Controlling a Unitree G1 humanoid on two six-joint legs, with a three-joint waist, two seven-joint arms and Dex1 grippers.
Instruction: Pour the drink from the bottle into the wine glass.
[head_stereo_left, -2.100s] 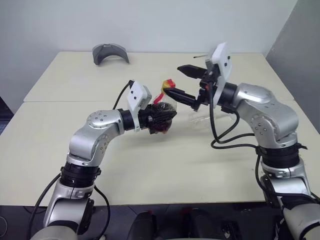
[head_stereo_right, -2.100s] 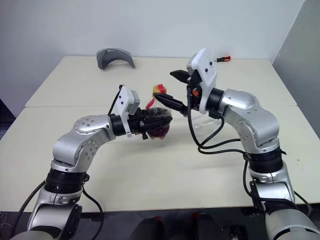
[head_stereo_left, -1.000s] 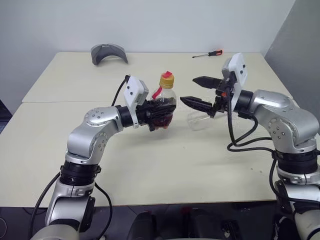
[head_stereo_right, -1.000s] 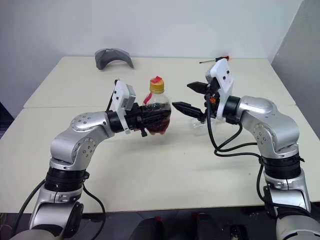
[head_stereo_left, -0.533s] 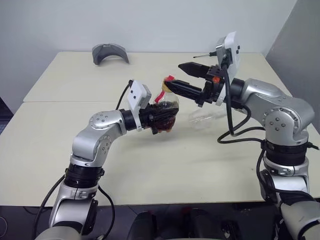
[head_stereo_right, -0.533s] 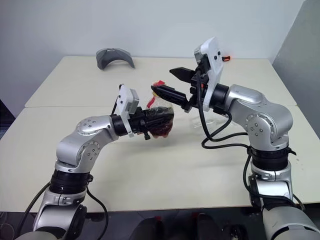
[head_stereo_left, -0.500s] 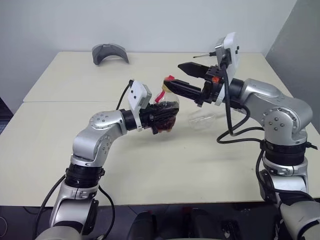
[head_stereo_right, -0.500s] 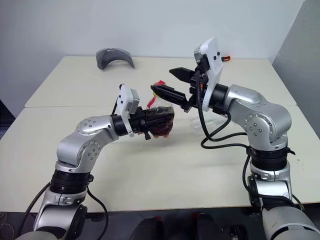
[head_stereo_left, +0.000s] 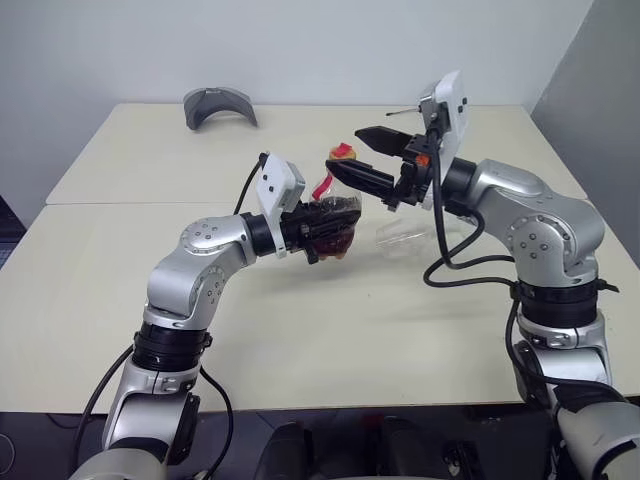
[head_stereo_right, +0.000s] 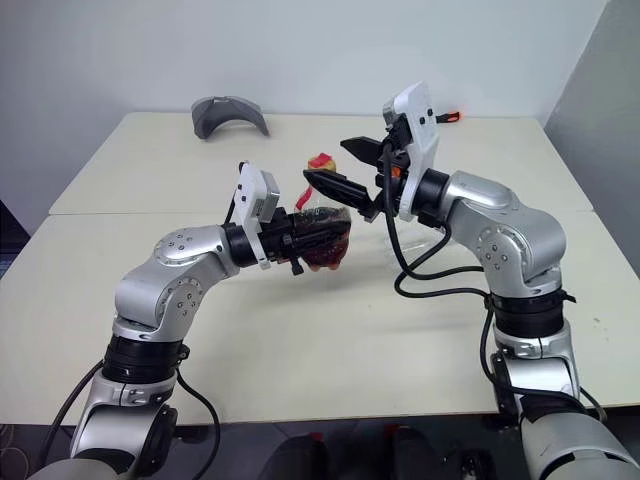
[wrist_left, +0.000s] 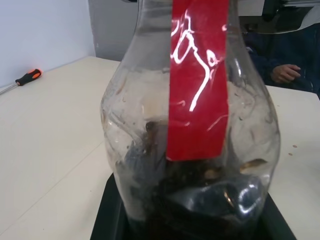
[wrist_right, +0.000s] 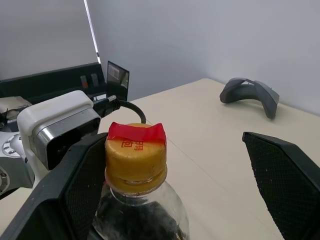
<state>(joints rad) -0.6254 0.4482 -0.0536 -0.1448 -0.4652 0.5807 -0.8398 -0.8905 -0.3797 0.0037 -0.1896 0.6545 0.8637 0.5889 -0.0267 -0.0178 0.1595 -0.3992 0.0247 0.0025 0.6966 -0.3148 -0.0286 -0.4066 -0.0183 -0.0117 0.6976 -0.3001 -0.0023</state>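
We are holding the bottle (head_stereo_right: 318, 232) above the table (head_stereo_right: 330, 330) in our left gripper (head_stereo_right: 312, 238), whose fingers are clenched around its bulbous body, the dark drink (wrist_left: 200, 200) sitting low inside and the yellow cap (wrist_right: 135, 152) still screwed on, with a red strip of tape (wrist_left: 197, 80) running down from it. A second ago our right gripper (head_stereo_left: 362, 158) was already up at the cap; it is now only slightly higher, its fingers spread wide with one on each side of the cap, grasping nothing. The lower finger (head_stereo_left: 358, 177) is reaching just beside the cap, though we cannot tell whether it is touching. The bottle itself is at about the same tilt as a second ago. The wine glass (head_stereo_left: 402, 236) is resting on the table beyond the bottle, under the right forearm, and appears to be lying over rather than standing, though it is too faint to be sure. We judge the cap is about to be gripped and twisted off, so pouring is still some way off. A grey curved object (head_stereo_left: 219, 105) and a screwdriver (head_stereo_right: 447, 117) are lying at the table's far edge.
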